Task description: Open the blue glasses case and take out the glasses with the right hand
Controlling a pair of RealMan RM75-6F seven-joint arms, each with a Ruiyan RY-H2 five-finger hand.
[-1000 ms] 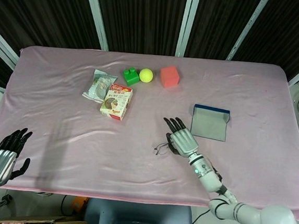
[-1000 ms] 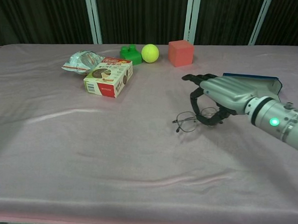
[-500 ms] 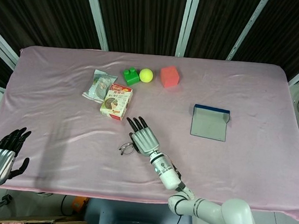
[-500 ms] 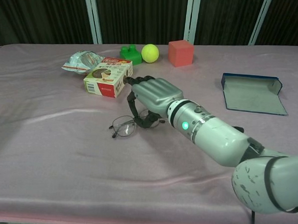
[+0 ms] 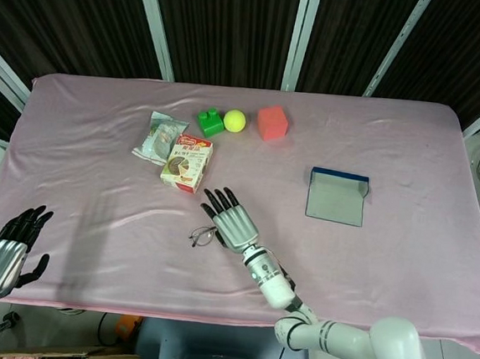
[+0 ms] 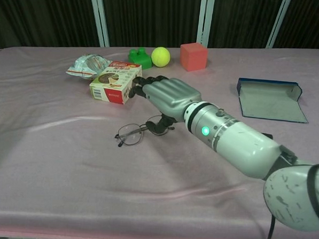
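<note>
Table (image 5: 400, 269) under a pink cloth, dark curtains behind. Blue case (image 5: 337, 195) lies open and flat at right centre, lid edge toward the far side, grey lining up; well apart from both hands. Chest view shows the same case (image 6: 270, 98), nothing inside.

Far centre, a loose row: red cube (image 5: 272, 122), yellow ball (image 5: 234, 120) just beside a green block (image 5: 210, 122). Left of these a crumpled clear packet (image 5: 159, 137), and next to it a small snack box (image 5: 187, 162), lying flat.

Nothing stands between the right hand and the case; the box is the nearest neighbour, just beyond the fingertips.

Right arm reaches in from the near edge, forearm angled up-left, a green light on the wrist in the chest view. Right hand (image 5: 231, 220) hovers palm down over the cloth, fingers stretched and slightly fanned toward the box. In the chest view the right hand (image 6: 166, 95) has its thumb curled under, across the right lens of the glasses (image 6: 139, 131).

Glasses (image 5: 203, 236) lie on the cloth at the hand's left side, thin wire frame, lenses pointing away from the palm. Whether the thumb grips them or only touches: cannot tell.

Left hand (image 5: 6, 256) at the near left corner, above the table, fingers apart, holding nothing.
</note>
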